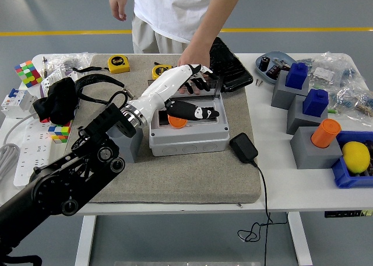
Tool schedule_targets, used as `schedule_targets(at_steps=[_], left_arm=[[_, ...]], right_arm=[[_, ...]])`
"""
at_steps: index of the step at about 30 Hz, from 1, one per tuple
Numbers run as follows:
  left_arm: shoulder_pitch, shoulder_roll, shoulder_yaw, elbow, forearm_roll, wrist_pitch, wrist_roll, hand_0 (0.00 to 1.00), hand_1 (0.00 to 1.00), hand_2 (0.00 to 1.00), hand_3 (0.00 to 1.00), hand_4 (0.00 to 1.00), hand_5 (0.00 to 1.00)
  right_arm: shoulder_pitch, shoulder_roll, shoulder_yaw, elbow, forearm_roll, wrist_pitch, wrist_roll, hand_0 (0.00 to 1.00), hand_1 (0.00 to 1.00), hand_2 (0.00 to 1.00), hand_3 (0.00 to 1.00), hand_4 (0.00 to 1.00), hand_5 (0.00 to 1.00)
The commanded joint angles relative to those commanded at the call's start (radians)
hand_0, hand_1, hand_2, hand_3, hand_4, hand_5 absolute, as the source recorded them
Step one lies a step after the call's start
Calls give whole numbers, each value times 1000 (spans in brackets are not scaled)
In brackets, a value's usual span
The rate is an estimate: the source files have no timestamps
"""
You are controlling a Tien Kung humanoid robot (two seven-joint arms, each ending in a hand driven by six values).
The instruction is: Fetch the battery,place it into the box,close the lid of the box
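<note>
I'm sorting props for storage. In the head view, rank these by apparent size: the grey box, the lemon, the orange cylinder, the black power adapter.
1. grey box, clearly largest.
2. lemon, orange cylinder and black power adapter look about alike; I wouldn't rank them.

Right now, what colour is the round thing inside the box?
Orange, seen in the head view.

Setting: robotics lab or test workshop, indoor.

White table [303, 196] on a grey smooth floor marked with a yellow line [64, 32]; grey felt mat [192, 178] as work surface. Bench clutter: tape measures [119, 63], Rubik's cubes [25, 72], power strip [23, 155], bagged small parts [332, 67], grey blocks [309, 146] with coloured fittings, black power adapter [243, 147] with trailing cable.
</note>
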Motion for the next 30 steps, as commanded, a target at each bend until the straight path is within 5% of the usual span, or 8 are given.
schedule_targets(at_steps=[9, 14, 30], left_arm=[[104, 109, -44, -76, -17, -11, 10, 398, 609, 566, 597, 998, 386], [140, 148, -56, -77, -23, -16, 18, 395, 608, 573, 591, 998, 377], [153, 140, -35, -35, -35, -25, 28, 391, 609, 572, 589, 998, 378]], right_arm=[[1, -1, 7, 0, 4, 0, 2, 609, 656, 679, 583, 980, 557], [2, -2, 9, 0, 4, 0, 2, 609, 657, 679, 584, 980, 557], [1, -2, 6, 0, 10, 0, 4, 609, 656, 680, 584, 982, 556]])
